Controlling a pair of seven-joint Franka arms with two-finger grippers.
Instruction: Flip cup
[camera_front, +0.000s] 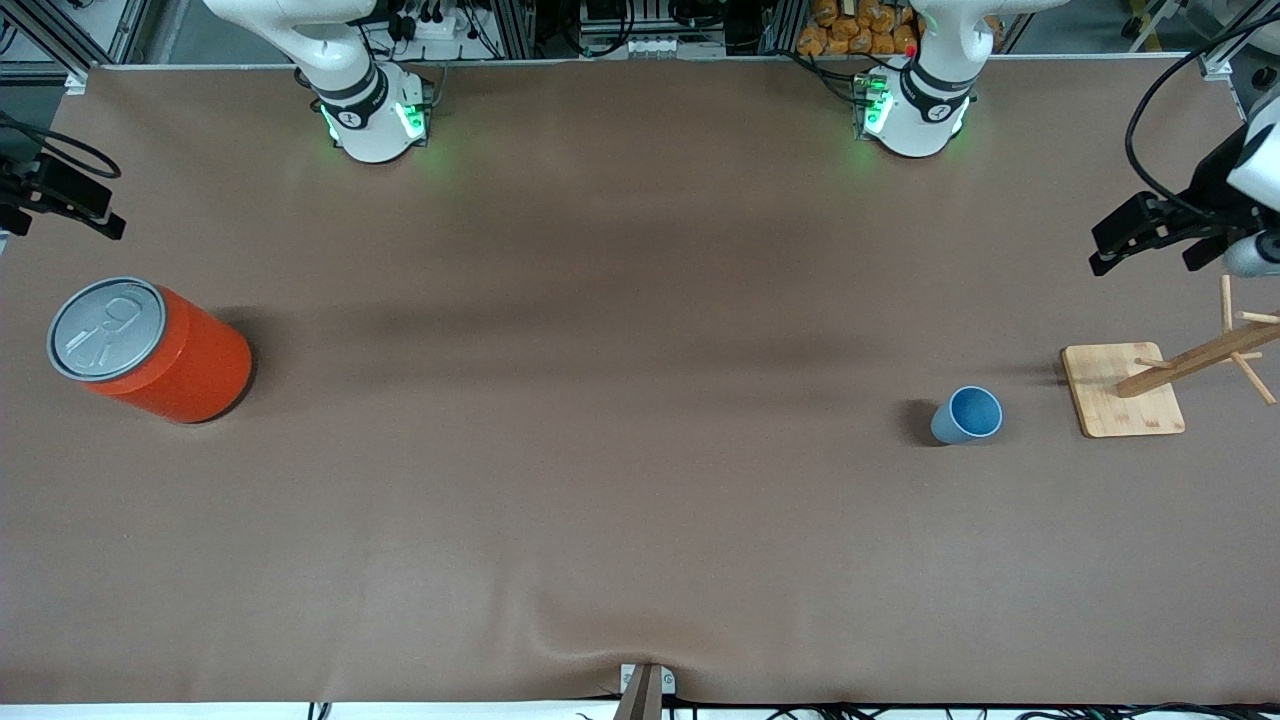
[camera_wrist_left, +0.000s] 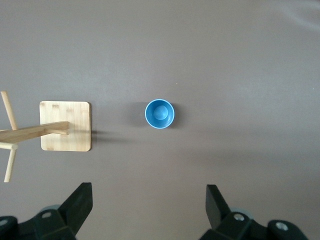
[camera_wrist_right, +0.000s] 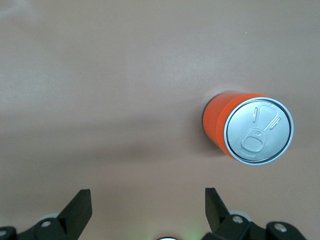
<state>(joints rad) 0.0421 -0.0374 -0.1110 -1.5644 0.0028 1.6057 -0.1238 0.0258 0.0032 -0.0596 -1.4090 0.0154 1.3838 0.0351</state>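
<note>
The light-blue cup (camera_front: 968, 415) stands upright, mouth up, on the brown table toward the left arm's end, beside a wooden rack. It also shows in the left wrist view (camera_wrist_left: 160, 114), where its blue inside is visible. My left gripper (camera_front: 1112, 248) hangs high over the left arm's end of the table, above the rack, and is open and empty (camera_wrist_left: 149, 192). My right gripper (camera_front: 98, 215) hangs high over the right arm's end of the table, above the orange can, open and empty (camera_wrist_right: 148, 197).
A big orange-red can (camera_front: 150, 350) with a grey pull-tab lid stands at the right arm's end, also seen in the right wrist view (camera_wrist_right: 250, 130). A wooden peg rack on a square base (camera_front: 1122, 390) stands beside the cup, also in the left wrist view (camera_wrist_left: 65, 126).
</note>
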